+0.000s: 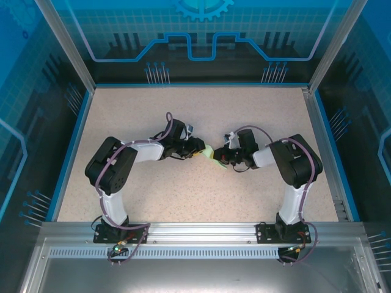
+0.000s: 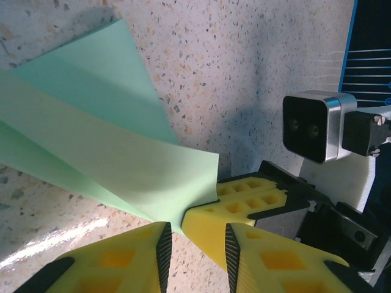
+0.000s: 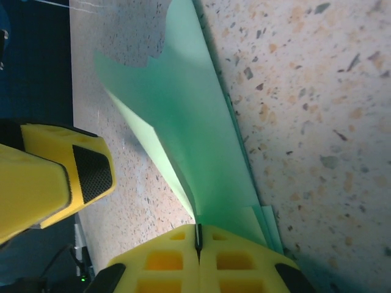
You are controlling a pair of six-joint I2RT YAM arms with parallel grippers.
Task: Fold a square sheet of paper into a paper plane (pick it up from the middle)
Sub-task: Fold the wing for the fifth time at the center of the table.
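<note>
The pale mint-green sheet of paper point(image 1: 209, 152) is folded into several long layers and lies mid-table between my two grippers. My right gripper point(image 3: 197, 237) is shut on one end of the folded paper point(image 3: 201, 128), whose flaps rise from the pinch and fan away across the table. In the left wrist view the paper point(image 2: 116, 152) spreads to the upper left, its corner tucked into the right gripper's yellow fingers point(image 2: 244, 201). My left gripper point(image 2: 197, 250) stands open just short of that corner, with bare table between its pads. From above, the left gripper point(image 1: 200, 146) faces the right gripper point(image 1: 221, 155).
The speckled beige table point(image 1: 201, 110) has a blue raised border and blue-patterned walls around it. The right arm's wrist camera point(image 2: 314, 125) sits close ahead of the left gripper. A finger of the left gripper point(image 3: 73, 177) shows beside the paper in the right wrist view.
</note>
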